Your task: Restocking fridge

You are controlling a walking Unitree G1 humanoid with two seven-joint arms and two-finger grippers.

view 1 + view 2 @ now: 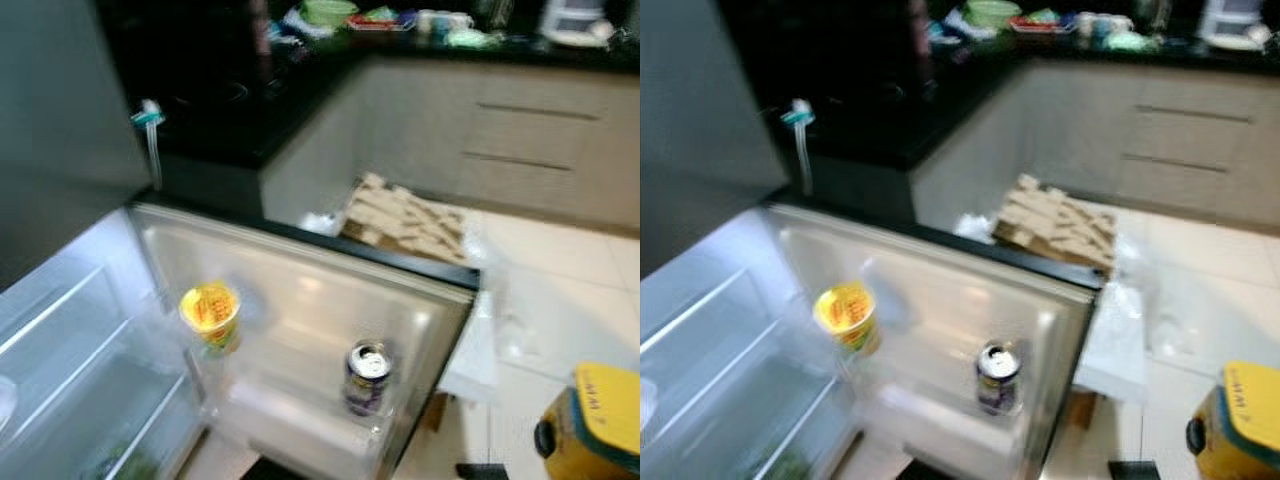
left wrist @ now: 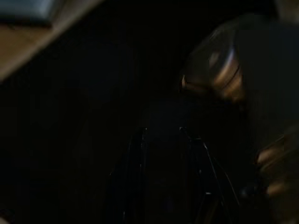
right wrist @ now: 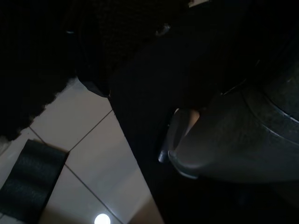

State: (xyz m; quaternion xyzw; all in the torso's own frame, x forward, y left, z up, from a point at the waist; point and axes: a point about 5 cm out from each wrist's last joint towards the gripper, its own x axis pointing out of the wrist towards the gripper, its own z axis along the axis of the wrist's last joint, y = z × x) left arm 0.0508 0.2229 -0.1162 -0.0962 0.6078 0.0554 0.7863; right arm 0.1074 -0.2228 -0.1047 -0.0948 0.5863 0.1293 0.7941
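Fridge door (image 1: pixel 300 300) stands swung wide open below the head camera, its inner side facing up and lit from inside. On the door's lower rack a dark drink can (image 1: pixel 367 376) stands upright with its silver top showing, and a yellow cup (image 1: pixel 210 315) with a printed lid sits well to the can's left, near the hinge side. Left of the door, the fridge's own clear shelves (image 1: pixel 70 360) run off the picture edge, with something green at the bottom that is too blurred to name.

Beyond the door's top edge, a stack of pale cardboard (image 1: pixel 405 220) lies on the white tiled floor (image 1: pixel 560 270) against beige cabinet drawers (image 1: pixel 530 135). A black countertop (image 1: pixel 250 110) runs along behind, carrying a green bowl (image 1: pixel 328 11), cups and a white appliance (image 1: pixel 575 20) at the far side, all blurred. A yellow object with a black part (image 1: pixel 595 420) sits on the floor at the lower right, close to the door's corner.

The left wrist view is very dark; the left pincer (image 2: pixel 163 186) can just be made out as two dim black fingers, and how far apart they stand cannot be told. The right wrist view shows floor tiles (image 3: pixel 84 154), a dark mat (image 3: pixel 28 179) and a grey rounded body part; the right pincer's state cannot be told either, nor where the fridge lies from either one.
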